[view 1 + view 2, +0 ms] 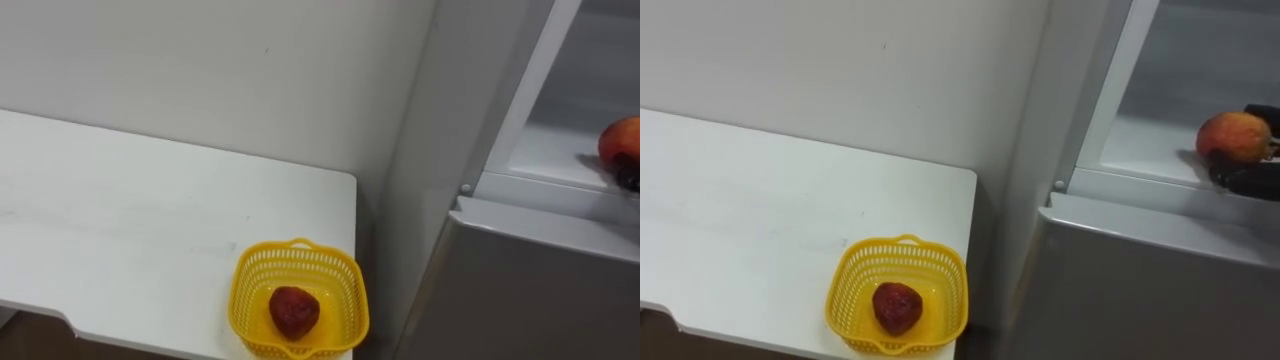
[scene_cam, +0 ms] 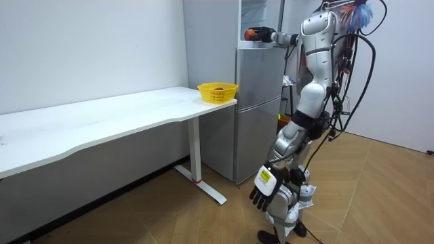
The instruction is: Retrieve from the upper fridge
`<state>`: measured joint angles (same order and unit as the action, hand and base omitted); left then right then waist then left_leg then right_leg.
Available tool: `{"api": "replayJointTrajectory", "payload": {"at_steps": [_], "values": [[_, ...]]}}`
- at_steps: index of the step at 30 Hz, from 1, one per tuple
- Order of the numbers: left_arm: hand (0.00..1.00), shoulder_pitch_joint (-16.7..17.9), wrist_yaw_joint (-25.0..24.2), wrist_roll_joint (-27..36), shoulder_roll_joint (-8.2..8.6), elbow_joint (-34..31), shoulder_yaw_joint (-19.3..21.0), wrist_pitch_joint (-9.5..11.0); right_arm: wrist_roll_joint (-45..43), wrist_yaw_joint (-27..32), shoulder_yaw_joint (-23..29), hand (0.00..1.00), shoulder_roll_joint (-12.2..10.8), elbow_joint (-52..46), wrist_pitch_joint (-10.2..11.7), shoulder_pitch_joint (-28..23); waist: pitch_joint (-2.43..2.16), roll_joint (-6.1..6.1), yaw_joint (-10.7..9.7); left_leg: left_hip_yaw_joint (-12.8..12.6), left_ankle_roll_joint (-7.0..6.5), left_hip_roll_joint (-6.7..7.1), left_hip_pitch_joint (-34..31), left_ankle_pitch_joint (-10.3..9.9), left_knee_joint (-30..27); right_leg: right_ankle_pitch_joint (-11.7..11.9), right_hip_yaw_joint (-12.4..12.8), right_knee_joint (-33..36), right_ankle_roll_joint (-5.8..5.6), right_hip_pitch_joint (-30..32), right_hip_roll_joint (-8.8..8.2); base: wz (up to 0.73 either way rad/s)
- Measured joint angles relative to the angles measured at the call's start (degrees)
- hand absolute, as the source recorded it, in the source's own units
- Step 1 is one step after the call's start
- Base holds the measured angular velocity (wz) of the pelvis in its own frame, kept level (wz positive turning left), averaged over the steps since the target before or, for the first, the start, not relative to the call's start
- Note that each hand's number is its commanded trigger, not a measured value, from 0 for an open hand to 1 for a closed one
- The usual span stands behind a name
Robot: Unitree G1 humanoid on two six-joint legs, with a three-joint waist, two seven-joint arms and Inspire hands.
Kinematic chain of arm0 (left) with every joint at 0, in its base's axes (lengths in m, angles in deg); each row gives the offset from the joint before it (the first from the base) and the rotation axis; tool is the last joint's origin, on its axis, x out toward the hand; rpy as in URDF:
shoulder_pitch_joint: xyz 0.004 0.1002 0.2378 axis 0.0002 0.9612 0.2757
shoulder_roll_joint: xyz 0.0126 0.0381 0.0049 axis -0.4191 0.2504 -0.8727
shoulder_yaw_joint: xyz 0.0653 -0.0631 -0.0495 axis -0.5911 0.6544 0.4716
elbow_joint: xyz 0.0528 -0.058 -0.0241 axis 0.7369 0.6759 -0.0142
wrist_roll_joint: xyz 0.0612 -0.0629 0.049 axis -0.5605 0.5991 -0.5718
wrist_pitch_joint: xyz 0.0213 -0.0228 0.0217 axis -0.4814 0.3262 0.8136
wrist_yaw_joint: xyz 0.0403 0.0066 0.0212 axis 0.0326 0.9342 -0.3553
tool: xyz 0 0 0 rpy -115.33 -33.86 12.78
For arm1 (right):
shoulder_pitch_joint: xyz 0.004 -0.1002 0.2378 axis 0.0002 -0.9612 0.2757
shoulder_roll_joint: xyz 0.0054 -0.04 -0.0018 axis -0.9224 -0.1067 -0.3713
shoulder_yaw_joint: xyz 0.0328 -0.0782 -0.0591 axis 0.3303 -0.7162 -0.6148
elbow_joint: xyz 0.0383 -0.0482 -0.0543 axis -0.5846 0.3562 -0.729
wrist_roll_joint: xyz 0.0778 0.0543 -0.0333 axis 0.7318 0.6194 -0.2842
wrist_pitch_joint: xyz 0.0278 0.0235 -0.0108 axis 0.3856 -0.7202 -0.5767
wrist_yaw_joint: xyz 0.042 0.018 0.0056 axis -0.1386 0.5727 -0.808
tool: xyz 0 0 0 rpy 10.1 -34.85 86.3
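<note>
An orange-red round fruit (image 1: 1229,134) rests at the front of the upper fridge shelf (image 1: 1140,150), at the far right of the eye views. My right hand (image 1: 1246,178) reaches in from the right, its dark fingers curled round the fruit, below and behind it. In the room view that arm is stretched out to the open upper compartment, with the fruit (image 2: 252,32) at its end. My left hand (image 2: 265,189) hangs low at my side with relaxed fingers. I stand just in front of the grey fridge (image 2: 258,102).
A yellow plastic basket (image 1: 245,275) holding a dark red fruit (image 1: 294,311) sits on the near right corner of the white table (image 1: 120,220), next to the fridge's side. The lower fridge door (image 1: 520,290) is closed. A white wall runs behind.
</note>
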<state>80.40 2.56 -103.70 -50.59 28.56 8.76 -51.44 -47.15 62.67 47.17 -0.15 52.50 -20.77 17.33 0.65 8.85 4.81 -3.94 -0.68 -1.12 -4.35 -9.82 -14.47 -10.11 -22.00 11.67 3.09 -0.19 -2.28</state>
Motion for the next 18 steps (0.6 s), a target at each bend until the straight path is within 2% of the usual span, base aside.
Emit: {"api": "replayJointTrajectory", "payload": {"at_steps": [4, 7, 10, 14, 16, 18], "values": [[0.0, -0.48, 0.14, 0.14, 0.01, 0.02, 0.02, 0.0, 1.19, 0.13, 0.0, 1.0, -0.53, -2.21, -0.7, -0.02, -0.11, -0.13, -0.29, -0.06, 0.0, -0.05, -0.04, 0.0, -0.15, 0.1, 0.15, 0.0, 0.11, -0.01, 0.04, -0.01], [0.0, -0.78, 0.35, 0.11, 0.02, 0.03, 0.02, 0.03, 1.16, 0.91, 0.09, 1.0, -2.0, -4.56, -0.65, -0.02, -0.35, -0.68, -0.49, -0.56, 0.0, -0.18, 0.35, 0.0, -0.03, 0.21, 0.7, -0.01, 0.19, 0.0, 0.12, -0.09], [0.0, -0.5, 0.55, 0.02, 0.04, 0.02, 0.11, 0.21, 0.88, 1.44, 0.23, 1.0, -3.58, -9.09, -0.67, -0.85, -0.36, -1.54, -1.3, -0.82, 0.03, -0.21, 0.83, 0.02, 0.12, 0.25, 0.85, -0.02, 0.19, -0.17, 0.16, -0.03], [0.0, -0.09, 1.35, 0.05, 0.16, 0.03, 0.12, 0.77, 0.87, 1.49, 0.69, 1.0, -6.89, -22.06, -0.66, -6.64, -0.88, -2.73, -1.76, -1.35, 0.05, -0.19, 1.85, 0.03, 0.91, 0.19, 0.88, -0.01, 0.12, -1.06, 0.15, 0.0], [0.0, -0.18, 1.91, 0.07, 0.32, 0.03, 0.12, 0.94, 1.0, 1.43, 0.78, 1.0, -7.06, -25.19, -0.69, -8.01, -0.98, -3.1, -1.75, -1.3, 0.04, -0.13, 2.14, 0.04, 0.89, 0.14, 0.84, -0.02, 0.06, -1.23, 0.1, 0.0], [0.0, 0.07, 2.03, 0.09, 0.42, -0.01, 0.18, 1.0, 1.01, 1.44, 0.78, 1.0, -7.14, -28.33, -1.6, -8.89, -0.99, -3.31, -1.69, -1.4, 0.04, -0.1, 2.47, 0.04, 0.91, 0.13, 1.05, -0.01, 0.04, -1.36, 0.07, -0.02]]}}
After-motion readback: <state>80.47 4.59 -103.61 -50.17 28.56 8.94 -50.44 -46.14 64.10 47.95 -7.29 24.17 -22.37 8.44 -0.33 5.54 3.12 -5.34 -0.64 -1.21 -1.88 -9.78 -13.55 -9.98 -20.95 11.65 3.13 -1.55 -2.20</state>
